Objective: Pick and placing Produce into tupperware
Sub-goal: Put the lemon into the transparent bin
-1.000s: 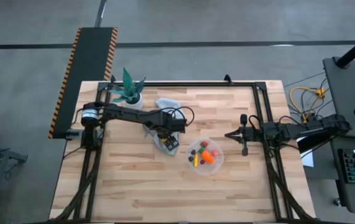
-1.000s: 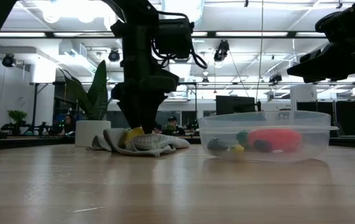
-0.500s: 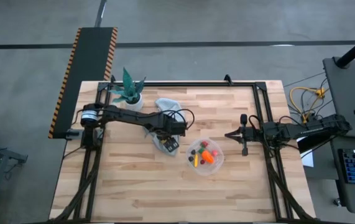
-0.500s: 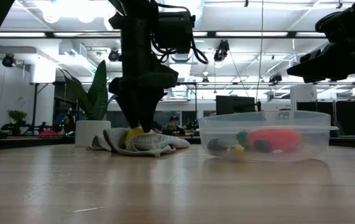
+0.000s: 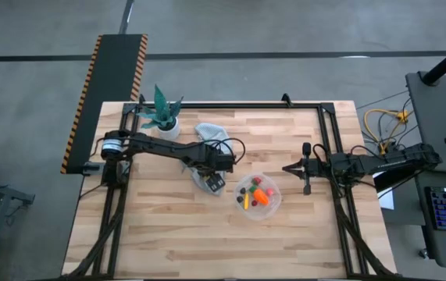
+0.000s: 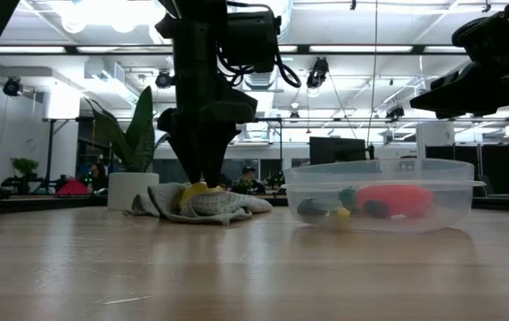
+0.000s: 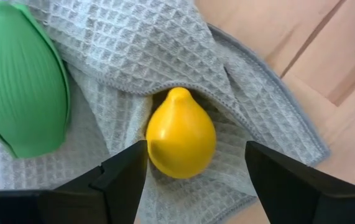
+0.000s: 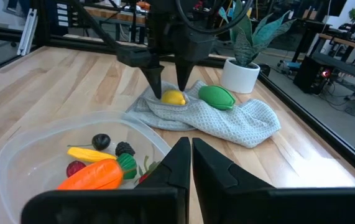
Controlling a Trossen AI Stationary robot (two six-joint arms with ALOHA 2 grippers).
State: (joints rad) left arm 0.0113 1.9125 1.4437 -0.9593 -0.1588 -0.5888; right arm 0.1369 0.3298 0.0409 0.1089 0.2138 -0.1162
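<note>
A light wooden table (image 5: 168, 234) is seen from above, with two dark robot arms reaching in from either side. The left gripper (image 7: 196, 163) points down over a crumpled grey waffle-weave cloth (image 7: 127, 56) near the middle of the table. Its two dark fingers are spread, one on each side of a small yellow toy lemon (image 7: 181, 134) that lies on the cloth; whether they touch it cannot be told. A smooth green toy vegetable (image 7: 22, 93) lies on the same cloth beside the lemon.

Just beside the cloth stands a round clear plastic tupperware bowl (image 8: 22, 155). Inside it lie an orange toy carrot (image 8: 93, 176), a yellow sliver (image 8: 90, 154), a dark berry (image 8: 101, 141) and a red berry (image 8: 75, 168).

The right gripper (image 5: 287, 168) waits above the table near its right edge, fingers pressed together, holding nothing.

A green potted plant in a white pot (image 5: 162, 115) stands near the far left corner.
</note>
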